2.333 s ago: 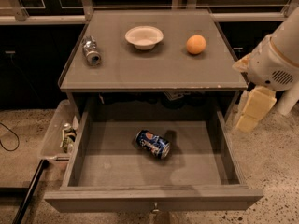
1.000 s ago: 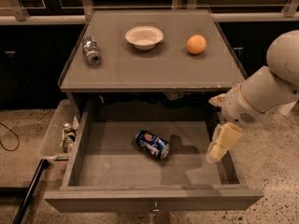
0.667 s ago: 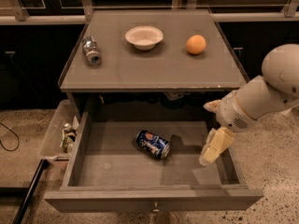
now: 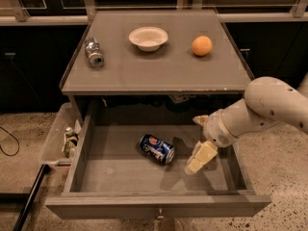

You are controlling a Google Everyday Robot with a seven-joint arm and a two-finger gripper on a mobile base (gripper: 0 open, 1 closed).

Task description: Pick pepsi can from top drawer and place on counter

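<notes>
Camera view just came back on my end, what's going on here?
The robot's arm reaches into the open top drawer from the right; its gripper hangs just right of the pepsi can, not touching it. The can lies on its side on the drawer floor. On the counter sit a silver can, a white bowl and an orange.

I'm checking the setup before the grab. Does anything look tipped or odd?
Both cans lie tipped over: the pepsi can in the open top drawer, the silver can on the counter. The gripper hangs in the drawer, right of the pepsi can.
</notes>
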